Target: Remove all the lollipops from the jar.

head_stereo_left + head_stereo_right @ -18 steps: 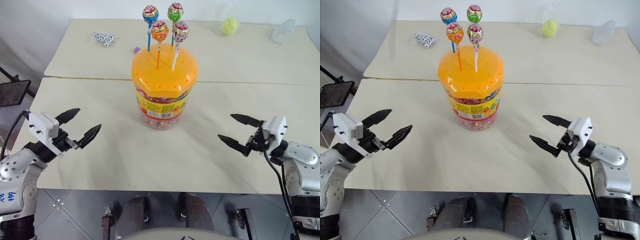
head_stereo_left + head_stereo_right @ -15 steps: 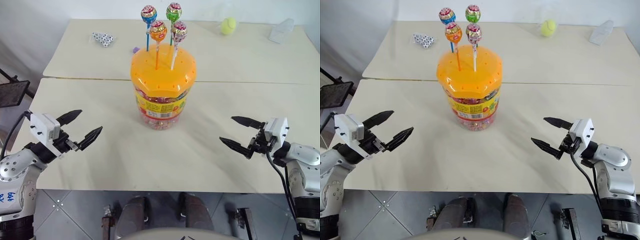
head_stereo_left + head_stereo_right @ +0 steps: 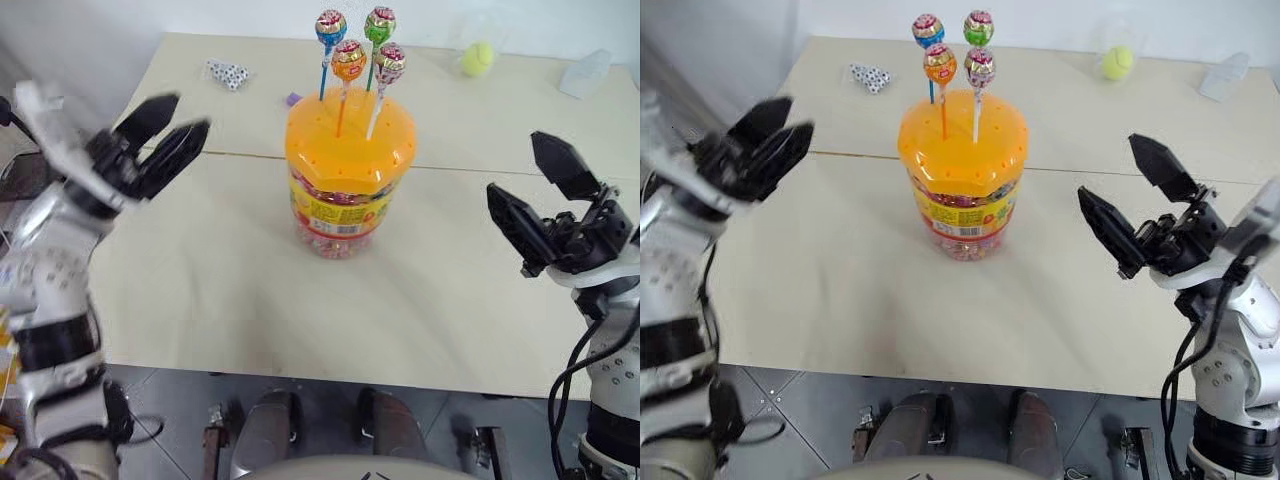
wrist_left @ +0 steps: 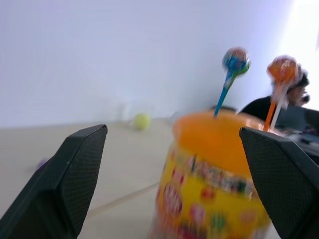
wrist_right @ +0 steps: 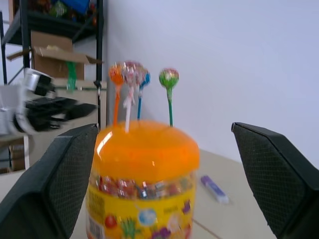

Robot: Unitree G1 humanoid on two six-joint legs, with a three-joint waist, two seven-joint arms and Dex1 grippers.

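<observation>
Cream table [image 3: 250,300] bears the jar [image 3: 348,170]; both pincers [image 3: 160,140] [image 3: 545,205] gape wide.

Head stereo pair looking down over table [image 3: 200,290], wrist views level, near, sharing jar [image 3: 348,170]

Left gripper [image 3: 165,135] blurred, perhaps mid-motion

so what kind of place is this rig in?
Probably a lab or workroom: plain pale tables pushed together against a white wall, a tiled floor, and a dark shelving rack holding cardboard boxes.
</observation>
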